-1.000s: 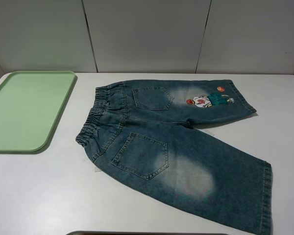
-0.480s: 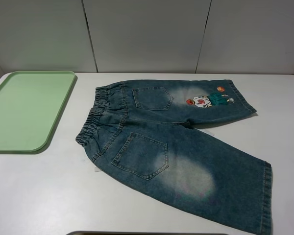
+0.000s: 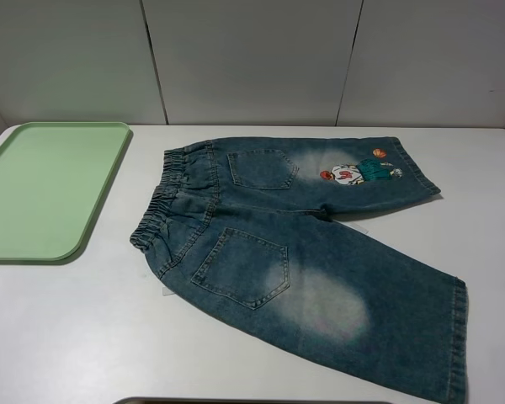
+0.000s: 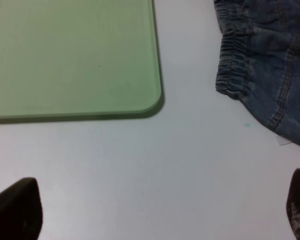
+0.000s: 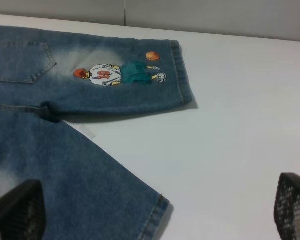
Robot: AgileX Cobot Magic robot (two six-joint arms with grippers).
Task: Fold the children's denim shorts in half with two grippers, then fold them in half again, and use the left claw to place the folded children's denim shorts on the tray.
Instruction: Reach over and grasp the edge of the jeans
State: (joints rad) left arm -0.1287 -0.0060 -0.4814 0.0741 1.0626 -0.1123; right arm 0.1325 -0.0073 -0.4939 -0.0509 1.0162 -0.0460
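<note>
The children's denim shorts lie flat and unfolded on the white table, back pockets up, waistband to the left, the cartoon patch on the far leg. The pale green tray lies at the far left. No arm shows in the high view. In the left wrist view my left gripper is open above bare table, with the tray corner and the waistband ahead of it. In the right wrist view my right gripper is open above the near leg's hem; the patch is beyond.
The white table runs to a grey panelled wall at the back. A dark edge shows at the bottom of the high view. A small white tag pokes out between the legs.
</note>
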